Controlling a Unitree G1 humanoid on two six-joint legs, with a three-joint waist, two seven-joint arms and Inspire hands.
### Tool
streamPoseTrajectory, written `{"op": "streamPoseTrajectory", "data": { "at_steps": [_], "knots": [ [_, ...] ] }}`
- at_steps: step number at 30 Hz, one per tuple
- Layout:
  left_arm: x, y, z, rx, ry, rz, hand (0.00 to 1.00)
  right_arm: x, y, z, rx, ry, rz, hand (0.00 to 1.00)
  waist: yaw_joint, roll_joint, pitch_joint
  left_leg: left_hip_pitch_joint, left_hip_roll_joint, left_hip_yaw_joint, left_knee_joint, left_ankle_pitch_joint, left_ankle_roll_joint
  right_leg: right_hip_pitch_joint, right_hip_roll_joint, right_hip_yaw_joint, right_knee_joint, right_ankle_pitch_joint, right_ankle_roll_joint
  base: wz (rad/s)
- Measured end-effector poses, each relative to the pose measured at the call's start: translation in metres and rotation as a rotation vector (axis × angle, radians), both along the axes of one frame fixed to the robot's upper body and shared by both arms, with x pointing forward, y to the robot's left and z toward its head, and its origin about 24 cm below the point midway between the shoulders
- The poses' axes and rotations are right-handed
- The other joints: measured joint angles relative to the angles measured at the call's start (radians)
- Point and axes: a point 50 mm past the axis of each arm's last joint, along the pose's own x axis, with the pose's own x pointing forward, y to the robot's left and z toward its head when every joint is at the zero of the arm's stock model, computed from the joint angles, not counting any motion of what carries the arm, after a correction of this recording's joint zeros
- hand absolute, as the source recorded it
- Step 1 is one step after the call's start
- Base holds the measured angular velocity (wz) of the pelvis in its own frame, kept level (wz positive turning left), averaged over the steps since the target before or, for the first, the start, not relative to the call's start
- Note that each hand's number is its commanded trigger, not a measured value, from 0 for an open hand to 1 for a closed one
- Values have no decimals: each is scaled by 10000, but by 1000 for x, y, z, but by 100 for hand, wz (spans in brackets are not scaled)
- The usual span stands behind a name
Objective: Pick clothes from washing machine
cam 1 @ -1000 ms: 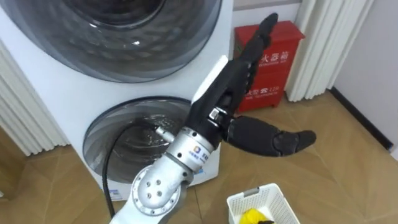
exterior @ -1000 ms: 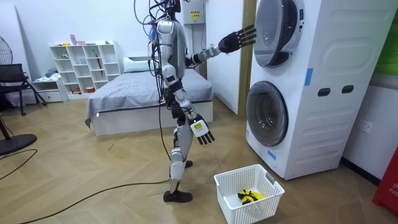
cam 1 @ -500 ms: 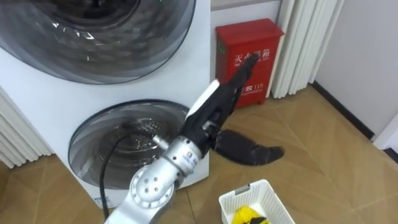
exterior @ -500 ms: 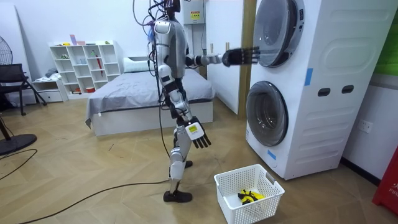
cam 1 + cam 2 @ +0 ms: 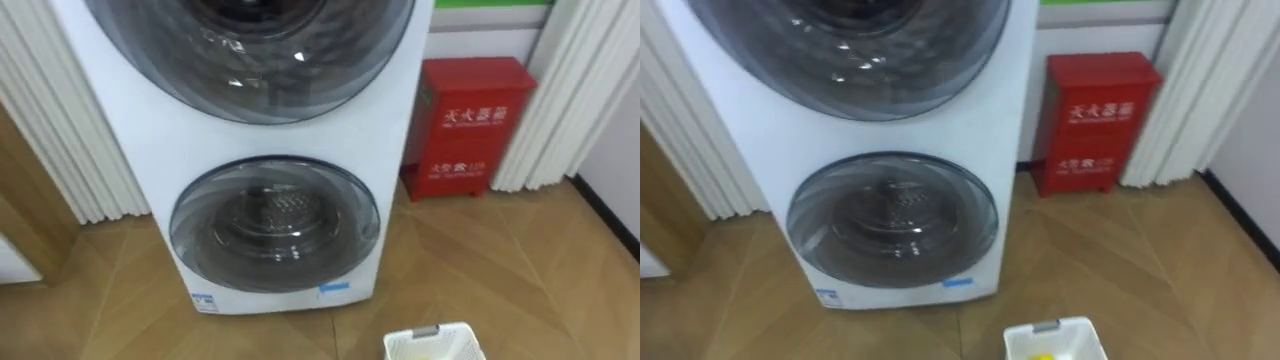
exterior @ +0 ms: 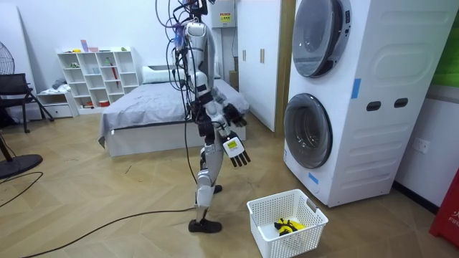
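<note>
Pulled back from the upper door [image 5: 250, 60], the left arm is folded in now, and the left hand [image 6: 231, 113] sits close to the robot's waist; whether its fingers are spread or curled I cannot tell. The right hand [image 6: 237, 153] hangs lower, by the thigh, fingers spread and holding nothing.

In the room view the robot stands upright on the wooden floor [image 6: 107, 201], facing the stacked washing machine [image 6: 373, 93] on the right, with the bed [image 6: 143, 118] far behind it. Both round doors are closed. Through the glass of the lower door [image 5: 275, 225] the metal drum shows; whether any clothes lie in it I cannot tell.

One yellow cloth [image 6: 287, 226] lies in the white basket [image 6: 297, 241], which stands on the floor near the robot's feet, just in front of the lower machine. To the right of the machine a red box [image 5: 470, 125] stands against the wall.
</note>
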Motion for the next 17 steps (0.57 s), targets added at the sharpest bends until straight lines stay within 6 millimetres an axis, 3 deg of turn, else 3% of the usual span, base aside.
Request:
{"op": "streamPoseTrajectory", "data": {
  "at_steps": [3, 7, 17],
  "knots": [
    [-33, 14, -7, 399, 708, 1544, 0, -12, -1, -3, 147, 364, -392, 0, 198, 139, 0, 37, 1, -64, -12, -4, -8, 86, 9, -87, -19, -1, 2, 4],
    [-54, 14, -11, 240, 949, 2979, 0, -23, -4, -5, 298, 657, -1131, 0, 360, 290, -45, 90, 5, -48, -13, -4, -7, 117, 10, -34, -12, -1, 2, -2],
    [-62, 9, -15, -97, 1191, 4026, 0, -42, -4, -9, 658, 1140, -2595, 0, 466, 347, -37, 197, 10, -44, 1, -5, -10, 285, 10, -50, -77, -2, 3, 0]
  ]
}}
